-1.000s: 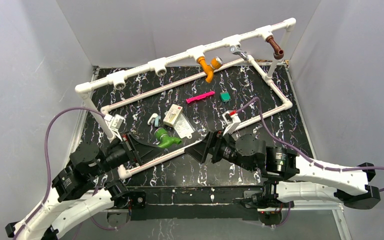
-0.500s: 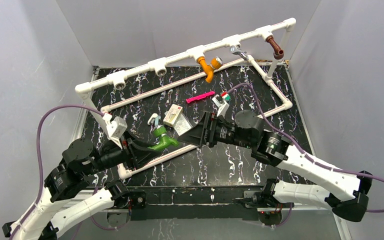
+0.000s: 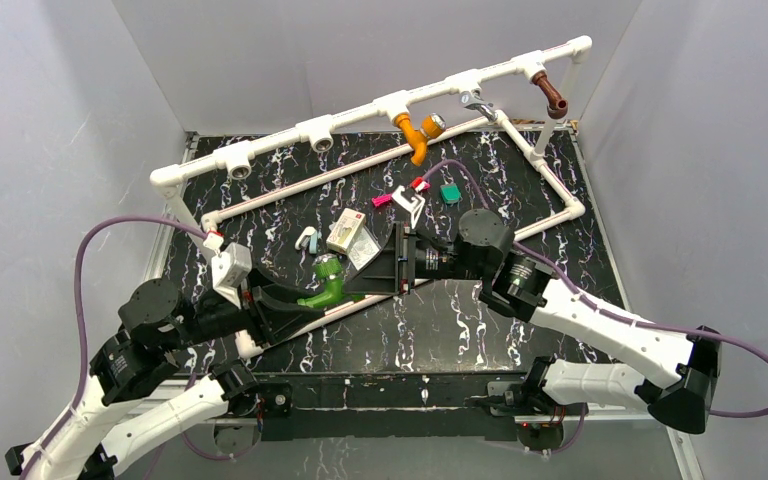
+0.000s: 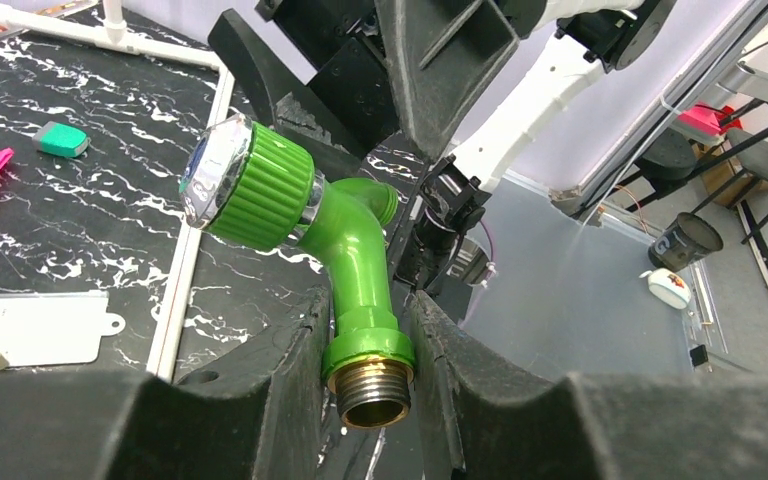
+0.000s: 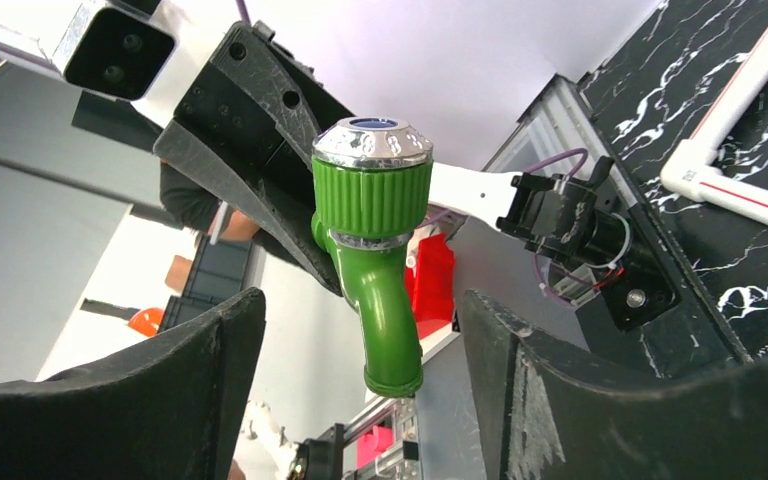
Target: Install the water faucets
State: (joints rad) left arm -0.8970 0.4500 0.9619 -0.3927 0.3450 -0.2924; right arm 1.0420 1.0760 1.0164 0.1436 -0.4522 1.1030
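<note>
Faucet: green faucet (image 4: 355,260), just below centre of the top view, knob end pointing up-frame.
Left gripper (image 4: 370,340): pinching the green faucet at its threaded brass end.
Right gripper (image 5: 360,295): fingers spread wide either side of the green spout, not touching it.
Pipe frame (image 3: 350,115): orange faucet (image 3: 415,135) sits in a socket at upper centre; brown faucet (image 3: 554,98) is on the upper-right end.
Change vs 0.5 s ago: right arm swung further left, its fingers are now around the green faucet, and its wrist camera now covers part of the pink strip (image 3: 382,200); left arm barely moved.
Nearby: white packet (image 3: 345,232) just above the green faucet; green block (image 3: 450,193) right of the strip, on the black table (image 3: 540,190).
Obstruction: low front pipe of the frame runs under both grippers.
</note>
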